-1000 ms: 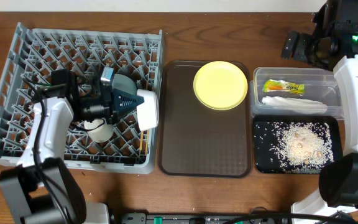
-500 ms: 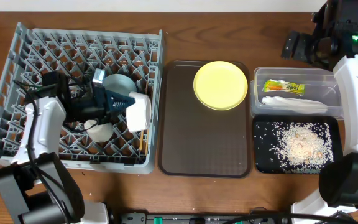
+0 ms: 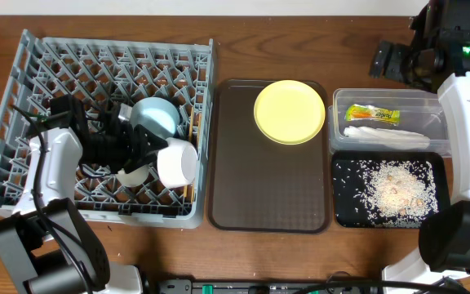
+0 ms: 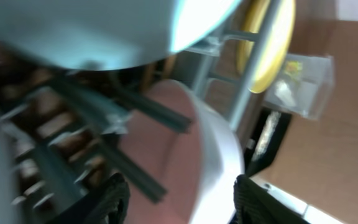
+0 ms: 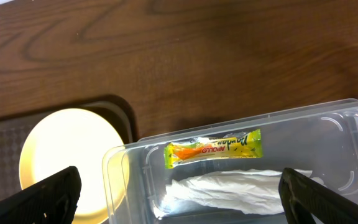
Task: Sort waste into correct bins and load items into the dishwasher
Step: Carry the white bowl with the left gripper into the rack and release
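Both pairs gape. My left fingers straddle the round white bowl's rim in the grey pegged plastic rack. My right fingers spread wide near the clear rectangular plastic tub.

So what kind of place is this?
Probably a lab tabletop staged for dish clearing, not a real kitchen: a dish rack, a serving tray and a clear waste tub on a wooden table.

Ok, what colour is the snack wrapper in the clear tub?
The snack wrapper is orange and yellow-green; the right wrist view shows it best.
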{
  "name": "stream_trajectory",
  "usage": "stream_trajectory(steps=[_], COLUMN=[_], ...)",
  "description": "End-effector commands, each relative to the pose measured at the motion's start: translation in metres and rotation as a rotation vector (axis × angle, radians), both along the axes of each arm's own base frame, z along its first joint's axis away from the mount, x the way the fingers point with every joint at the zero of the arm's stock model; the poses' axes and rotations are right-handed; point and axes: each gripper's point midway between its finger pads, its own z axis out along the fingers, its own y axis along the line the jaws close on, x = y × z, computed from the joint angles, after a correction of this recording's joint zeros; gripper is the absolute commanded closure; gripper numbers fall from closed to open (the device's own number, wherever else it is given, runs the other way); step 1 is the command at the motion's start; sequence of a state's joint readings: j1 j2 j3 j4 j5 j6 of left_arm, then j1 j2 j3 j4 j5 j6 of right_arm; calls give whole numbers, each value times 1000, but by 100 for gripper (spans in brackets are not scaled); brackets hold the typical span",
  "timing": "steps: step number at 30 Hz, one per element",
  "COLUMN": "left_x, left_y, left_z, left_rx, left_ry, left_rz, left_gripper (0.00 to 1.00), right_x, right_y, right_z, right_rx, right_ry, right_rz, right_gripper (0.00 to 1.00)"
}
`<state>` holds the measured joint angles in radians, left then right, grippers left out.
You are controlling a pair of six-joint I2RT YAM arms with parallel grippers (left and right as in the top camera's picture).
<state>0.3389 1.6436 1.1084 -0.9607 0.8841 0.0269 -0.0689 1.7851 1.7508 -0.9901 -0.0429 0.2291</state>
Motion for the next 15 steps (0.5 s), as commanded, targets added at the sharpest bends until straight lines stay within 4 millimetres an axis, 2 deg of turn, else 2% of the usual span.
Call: stream_trajectory(steps=[1,6,9,11,12,13,14,15], left_x=[11,18,13,8,6,3,0,-4], left_y=[20,16,7,-6,-14,-24,-35,-45], left_z=[9,50,62,65,66,65,64,61], left_rx=[91,133,209,263,282,296,303,313], left_ry=[5,-119,-153,-174,-181,-185,-182,-171], left_rz=[71,83,64,24,-5,-40,-76,-110], left_gripper=[39,37,38,53,71,85,92,92], right_x=[-1,-1,-1,-1,-1,-1,-1,-1], right_y=[-3,-3,-3,-3,-3,-3,-3,-3], right_z=[6,6,6,6,6,6,6,6], right_rx=[-20,-20,-20,-20,-20,-20,-20,-20], right_ry=[-12,-12,-12,-12,-12,-12,-12,-12], right_rz=[0,0,-1,0,-1,0,0,0], right_gripper=[1,1,1,1,1,1,1,1])
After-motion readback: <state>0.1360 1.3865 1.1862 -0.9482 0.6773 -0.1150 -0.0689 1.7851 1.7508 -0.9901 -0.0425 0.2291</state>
